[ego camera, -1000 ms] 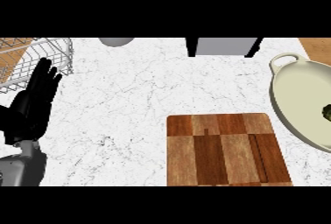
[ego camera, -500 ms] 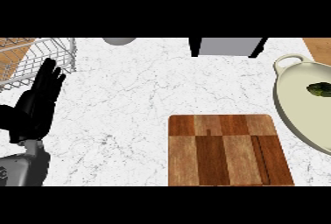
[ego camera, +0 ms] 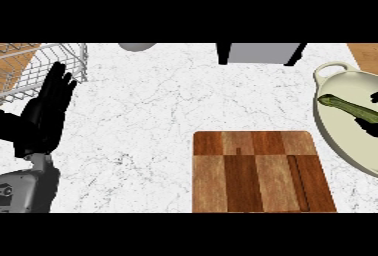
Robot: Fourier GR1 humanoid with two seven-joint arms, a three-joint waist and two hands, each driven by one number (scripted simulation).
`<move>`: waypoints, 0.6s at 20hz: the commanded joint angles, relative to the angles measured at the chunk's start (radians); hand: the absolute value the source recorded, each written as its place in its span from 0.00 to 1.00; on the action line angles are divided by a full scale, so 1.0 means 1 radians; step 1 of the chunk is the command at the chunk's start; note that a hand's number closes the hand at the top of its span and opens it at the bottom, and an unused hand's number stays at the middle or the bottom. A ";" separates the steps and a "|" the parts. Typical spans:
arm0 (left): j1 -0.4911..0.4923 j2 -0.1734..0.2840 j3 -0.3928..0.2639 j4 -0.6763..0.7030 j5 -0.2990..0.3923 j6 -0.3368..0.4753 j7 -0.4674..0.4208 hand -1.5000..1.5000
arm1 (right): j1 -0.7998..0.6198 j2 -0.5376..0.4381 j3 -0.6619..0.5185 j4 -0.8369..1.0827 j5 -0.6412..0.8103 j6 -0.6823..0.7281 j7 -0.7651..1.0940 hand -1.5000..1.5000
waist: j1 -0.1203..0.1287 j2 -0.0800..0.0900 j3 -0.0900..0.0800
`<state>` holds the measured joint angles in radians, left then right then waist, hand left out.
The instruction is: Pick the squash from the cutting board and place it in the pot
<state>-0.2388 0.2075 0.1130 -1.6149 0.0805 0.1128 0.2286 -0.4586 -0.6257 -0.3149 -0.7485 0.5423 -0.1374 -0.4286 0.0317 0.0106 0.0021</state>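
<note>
A long green squash lies tilted inside the cream pot at the right edge. Black parts of my right hand show at the squash's right end, mostly cut off by the view's edge; how they sit on the squash is unclear. The wooden cutting board lies in front of the pot with nothing on it. My left hand rests open at the far left, fingers pointing up, well away from the board and pot.
A wire basket stands at the back left, just behind the left hand. A grey round object and a grey box on dark legs sit along the back edge. White marble counter spreads between hand and board.
The squash shows further left and longer inside the pot than before, with black hand parts now at its right end. The left hand has stayed in place.
</note>
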 commanded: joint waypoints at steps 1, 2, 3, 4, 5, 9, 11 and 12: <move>0.044 -0.006 -0.009 -0.037 0.000 -0.008 -0.001 0.50 | -0.086 -0.006 -0.015 0.200 -0.035 0.099 -0.081 0.00 | 0.014 0.001 0.001; 0.046 -0.026 -0.012 -0.002 0.005 -0.011 -0.041 0.50 | -0.105 0.020 0.007 0.191 -0.039 0.142 -0.076 0.00 | 0.005 0.000 0.000; 0.014 -0.013 -0.012 -0.040 -0.004 0.007 0.019 0.50 | -0.114 0.019 -0.009 0.241 -0.046 0.137 -0.118 0.00 | 0.002 -0.001 0.001; 0.003 0.011 0.012 -0.020 0.016 -0.015 0.015 0.50 | -0.124 0.019 -0.040 0.280 -0.079 0.157 -0.162 0.00 | 0.014 0.005 0.003; 0.005 -0.022 -0.020 -0.020 -0.009 0.007 0.007 0.50 | -0.133 0.028 -0.061 0.275 -0.117 0.196 -0.190 0.00 | 0.003 0.002 0.002; -0.015 0.004 0.003 -0.038 -0.008 0.018 0.052 0.50 | -0.169 0.001 -0.175 0.302 -0.255 0.320 -0.253 0.00 | -0.006 -0.003 0.002; -0.020 0.010 0.012 -0.006 0.004 -0.001 0.035 0.50 | -0.187 -0.021 -0.209 0.361 -0.287 0.364 -0.256 0.00 | -0.007 0.000 0.001; -0.018 -0.005 -0.005 -0.053 -0.012 0.026 0.071 0.50 | -0.196 -0.026 -0.221 0.384 -0.293 0.352 -0.261 0.00 | -0.004 -0.002 0.001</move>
<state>-0.2472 0.2026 0.1095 -1.6409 0.0739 0.1249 0.2636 -0.6162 -0.6265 -0.4700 -0.4389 0.3196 0.1502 -0.6605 0.0274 0.0101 0.0037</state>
